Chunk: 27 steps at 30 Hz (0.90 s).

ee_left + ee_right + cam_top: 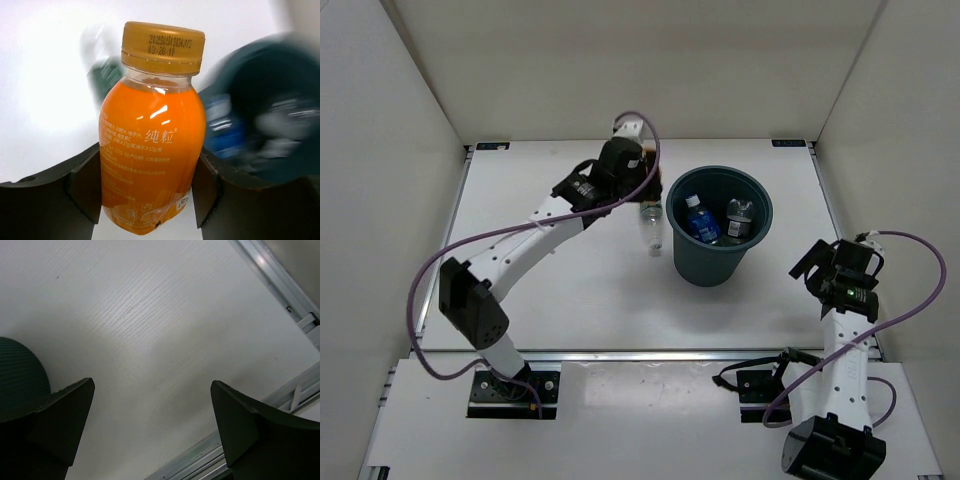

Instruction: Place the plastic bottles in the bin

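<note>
Left gripper [145, 186] is clamped on the orange plastic juice bottle with gold screw cap [152, 145]. Its black fingers [82, 187] press both sides of the lower body, and the bottle stands upright at centre of the left wrist frame. In the top view this gripper sits upper centre, just beside the left rim of the round dark teal plastic bin [705, 265]. Inside the bin are a clear bottle with blue label [700, 220] and a clear bottle with dark label [740, 218]. A clear plastic bottle with greenish label [650, 228] is on the white table [570, 290] just left of the bin; lying or standing unclear. Right gripper [152, 427] is at the right side of the top view, jaws spread wide, holding nothing, over bare table right of the bin.
</note>
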{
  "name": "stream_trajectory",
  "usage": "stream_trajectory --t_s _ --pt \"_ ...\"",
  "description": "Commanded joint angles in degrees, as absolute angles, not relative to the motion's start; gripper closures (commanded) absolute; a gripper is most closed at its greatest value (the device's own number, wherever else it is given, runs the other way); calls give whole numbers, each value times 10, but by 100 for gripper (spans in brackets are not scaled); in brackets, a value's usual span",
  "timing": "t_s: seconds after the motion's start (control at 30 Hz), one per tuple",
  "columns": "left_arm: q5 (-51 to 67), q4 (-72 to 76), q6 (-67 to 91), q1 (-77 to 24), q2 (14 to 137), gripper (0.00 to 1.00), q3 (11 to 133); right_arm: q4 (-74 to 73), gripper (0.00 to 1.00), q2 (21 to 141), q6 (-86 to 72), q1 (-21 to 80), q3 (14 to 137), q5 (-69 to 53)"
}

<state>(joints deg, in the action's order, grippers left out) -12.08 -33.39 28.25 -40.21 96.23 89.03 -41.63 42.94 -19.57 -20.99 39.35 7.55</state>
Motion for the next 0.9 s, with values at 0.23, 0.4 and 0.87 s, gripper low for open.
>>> stream_trajectory --t_s 0.23,0.4,0.87 --pt "-88 -307 246 -489 1045 56 1152 -345 0 414 -199 -185 379 25" --pt "-64 -341 233 -511 1106 46 1178 -351 1 410 -195 -184 391 33" --pt "-114 -337 204 -512 1013 1 1159 -353 1 474 -150 -160 514 96"
